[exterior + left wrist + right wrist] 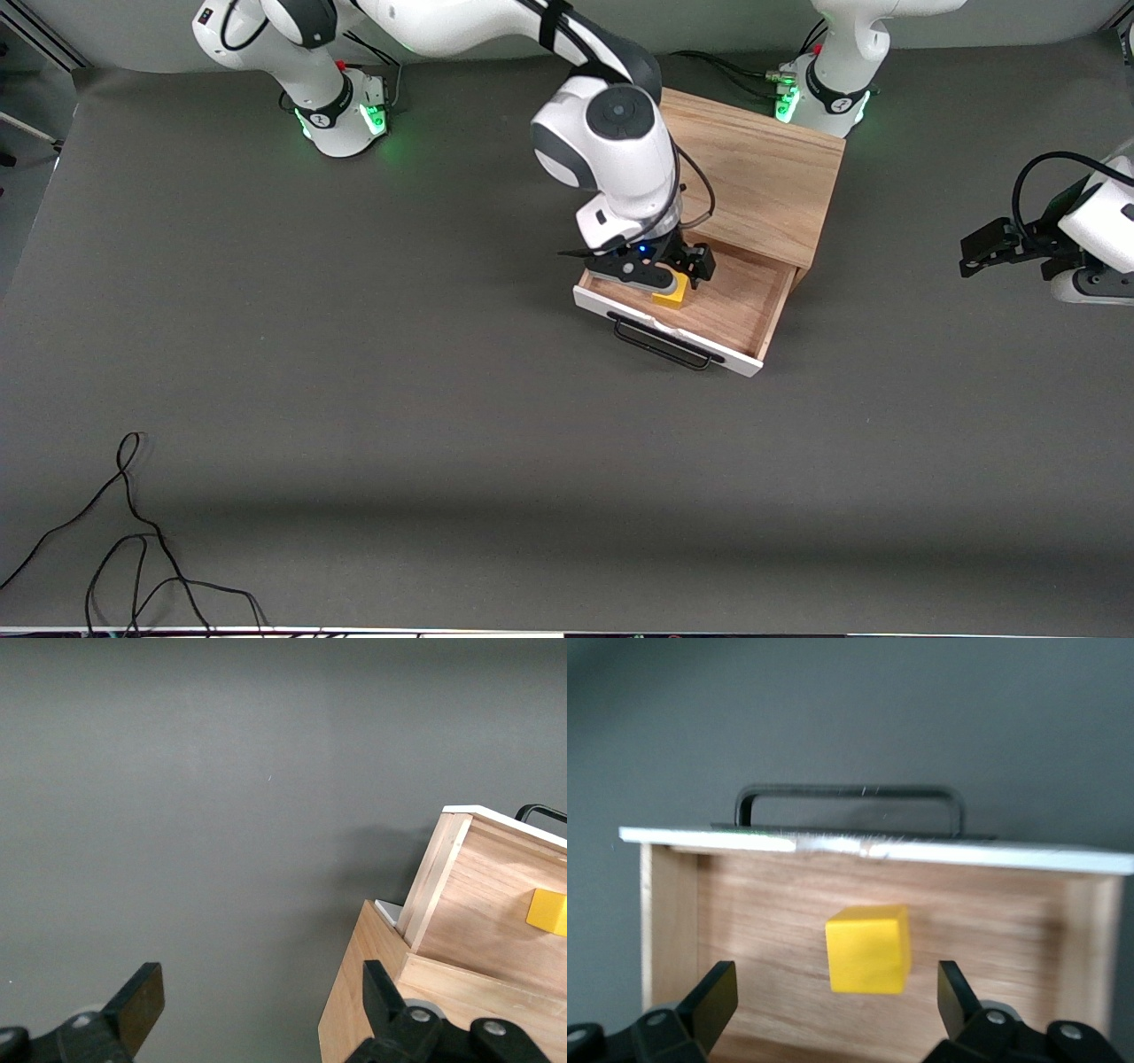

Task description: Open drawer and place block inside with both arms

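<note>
The light-wood cabinet (pixel 762 177) has its drawer (pixel 735 306) pulled out toward the front camera, white front panel and black handle (pixel 660 346) leading. The yellow block (pixel 671 292) lies on the drawer's wood floor. My right gripper (pixel 660 270) hangs over the drawer, open, its fingers apart well above the block and touching nothing. The right wrist view shows the block (pixel 868 948), the drawer (pixel 877 849) and that gripper (pixel 835 983). My left gripper (pixel 974 252) waits open and empty away from the cabinet at the left arm's end; it (pixel 259 979) sees the drawer (pixel 469 895) and block (pixel 549 911).
Loose black cables (pixel 133 549) lie on the grey table near the front camera at the right arm's end. The arms' bases (pixel 341 111) stand along the table's edge farthest from the front camera. The cabinet's side (pixel 354 992) is well away from my left gripper.
</note>
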Available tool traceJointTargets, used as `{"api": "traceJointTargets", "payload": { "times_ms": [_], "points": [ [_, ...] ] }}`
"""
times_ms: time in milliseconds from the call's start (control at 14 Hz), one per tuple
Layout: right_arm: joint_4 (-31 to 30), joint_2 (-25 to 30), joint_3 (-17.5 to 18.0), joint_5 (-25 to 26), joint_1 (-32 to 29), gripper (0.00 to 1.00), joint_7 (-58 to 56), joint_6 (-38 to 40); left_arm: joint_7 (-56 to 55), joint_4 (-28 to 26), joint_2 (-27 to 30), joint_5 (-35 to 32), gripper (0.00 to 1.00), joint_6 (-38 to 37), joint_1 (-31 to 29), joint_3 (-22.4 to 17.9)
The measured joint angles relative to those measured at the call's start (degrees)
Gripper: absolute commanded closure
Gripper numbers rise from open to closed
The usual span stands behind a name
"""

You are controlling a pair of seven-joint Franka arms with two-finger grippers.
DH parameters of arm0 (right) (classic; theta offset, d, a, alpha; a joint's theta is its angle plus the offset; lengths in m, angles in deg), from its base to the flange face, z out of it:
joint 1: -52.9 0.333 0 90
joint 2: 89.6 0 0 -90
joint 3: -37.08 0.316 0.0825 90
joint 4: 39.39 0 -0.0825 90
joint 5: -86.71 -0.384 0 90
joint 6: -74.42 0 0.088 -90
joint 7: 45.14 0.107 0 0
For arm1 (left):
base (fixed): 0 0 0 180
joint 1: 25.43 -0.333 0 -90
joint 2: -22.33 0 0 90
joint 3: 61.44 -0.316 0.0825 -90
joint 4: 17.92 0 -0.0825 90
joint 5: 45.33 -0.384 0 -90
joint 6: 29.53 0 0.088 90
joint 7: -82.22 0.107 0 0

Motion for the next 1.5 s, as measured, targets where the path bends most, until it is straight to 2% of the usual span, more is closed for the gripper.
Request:
{"api": "traceJointTargets", "payload": {
  "times_ms": [214,429,786,929,1214,1357,1500],
  "points": [
    [-0.1,6.2,-1.1,1.4,-3.9,0.0,-5.6,6.5,0.0,0.0,0.0,0.0,0.0,-0.2,0.0,0.0],
    [-1.6,12.0,-1.5,1.4,-10.7,0.0,-15.6,10.6,0.0,0.0,0.0,0.0,0.0,-1.1,0.0,0.0],
    [-12.2,22.6,-2.6,1.4,-21.6,0.0,-28.8,12.7,0.0,0.0,0.0,0.0,0.0,-1.1,0.0,0.0],
    [-16.6,27.4,-5.6,1.5,-25.3,0.0,-38.6,15.9,0.0,0.0,0.0,0.0,0.0,-1.1,-0.1,-0.1],
    [-26.6,36.2,-17.3,1.4,-27.4,0.0,-55.5,17.2,0.0,0.0,0.0,0.0,0.0,-1.1,-0.1,-0.1],
    [-29.3,38.9,-19.6,1.4,-27.4,0.0,-58.8,17.4,0.0,0.0,0.0,0.0,0.0,-1.1,-0.1,-0.1],
    [-30.2,39.6,-19.8,1.5,-27.3,0.0,-61.2,17.5,0.0,0.0,0.0,0.0,0.0,-1.1,-0.1,-0.1]
  ]
}}
